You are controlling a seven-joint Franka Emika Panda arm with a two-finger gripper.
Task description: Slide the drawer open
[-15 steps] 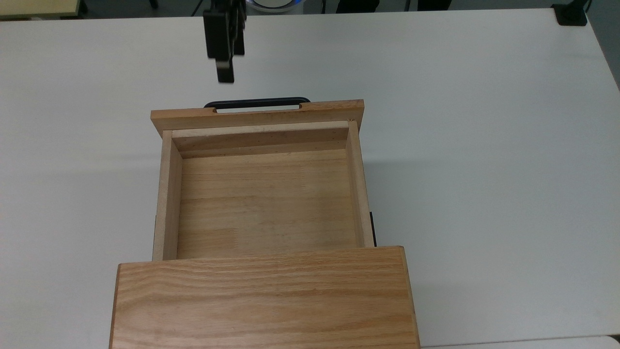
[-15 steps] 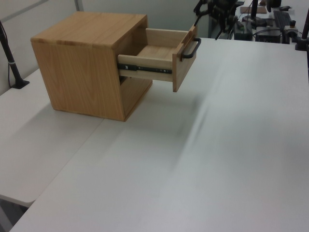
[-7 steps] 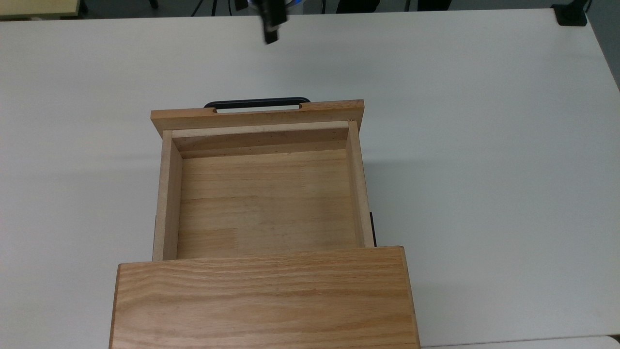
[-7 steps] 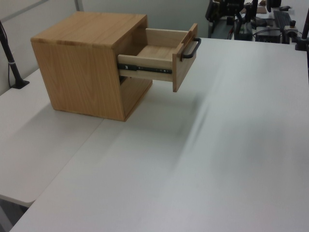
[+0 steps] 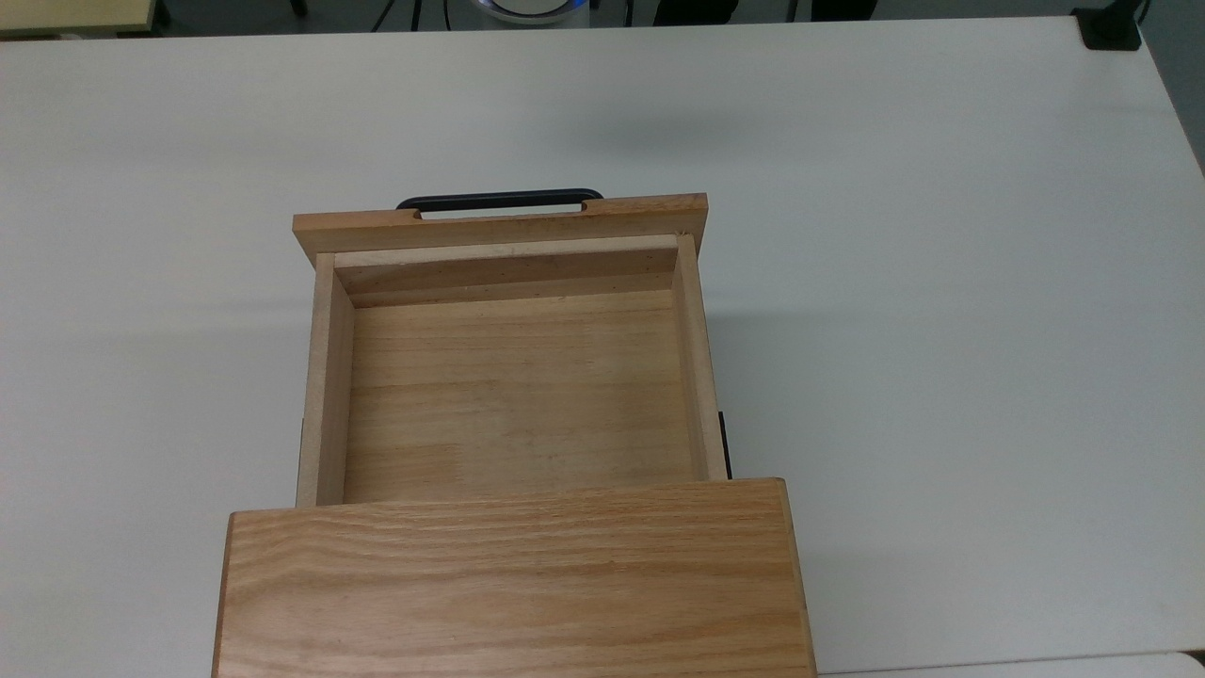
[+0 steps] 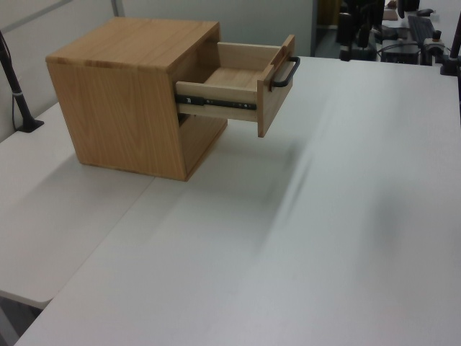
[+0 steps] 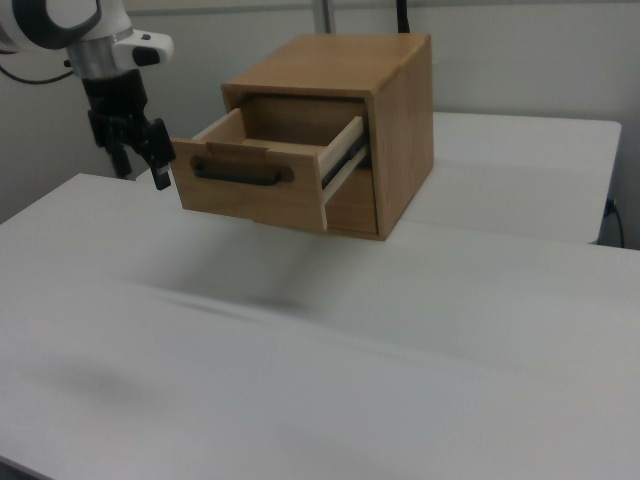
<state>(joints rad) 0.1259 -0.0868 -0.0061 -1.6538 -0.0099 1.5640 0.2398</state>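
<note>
One drawer is pulled far out of the wooden cabinet on the white table | black handle on its front panel | gripper hangs apart, at the right view's left of the handle | jaws: open

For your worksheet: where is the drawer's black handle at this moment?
In the right view, the black handle sits on the front panel of the pulled-out drawer, just right of the gripper, apart from it.
</note>
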